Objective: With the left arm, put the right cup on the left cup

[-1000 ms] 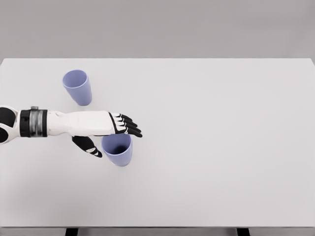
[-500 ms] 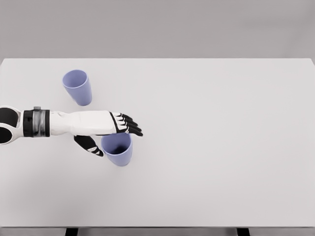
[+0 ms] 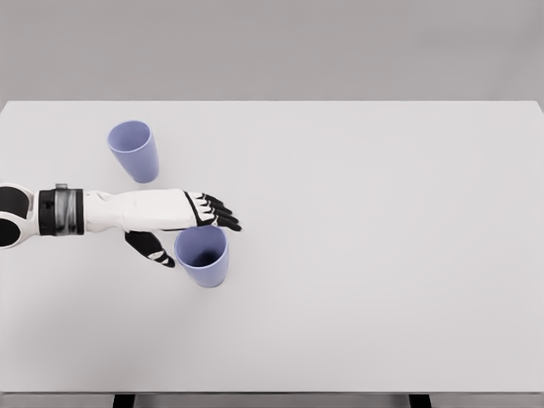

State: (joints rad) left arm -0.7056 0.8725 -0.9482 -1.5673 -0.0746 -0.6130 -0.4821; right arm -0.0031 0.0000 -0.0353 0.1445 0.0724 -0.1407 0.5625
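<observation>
With the left hand (image 3: 174, 219) just behind the right cup (image 3: 202, 256), fingers (image 3: 223, 218) spread and thumb beside its rim, an uneven closure could tip it before reaching the left cup (image 3: 133, 150).

Simulated test scene, bare white table (image 3: 382, 255), grey backdrop

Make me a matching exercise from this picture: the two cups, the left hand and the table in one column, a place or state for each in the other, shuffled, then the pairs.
Things:
1. right cup
2. left cup
3. left hand
4. table

Places or states:
A. white, bears both cups
B. stands alone, farther back, nothing touching it
C. spread around a cup's rim, thumb on the near side
D. upright between thumb and fingers, not lifted

Pairs: 1-D, 2-B, 3-C, 4-A
</observation>
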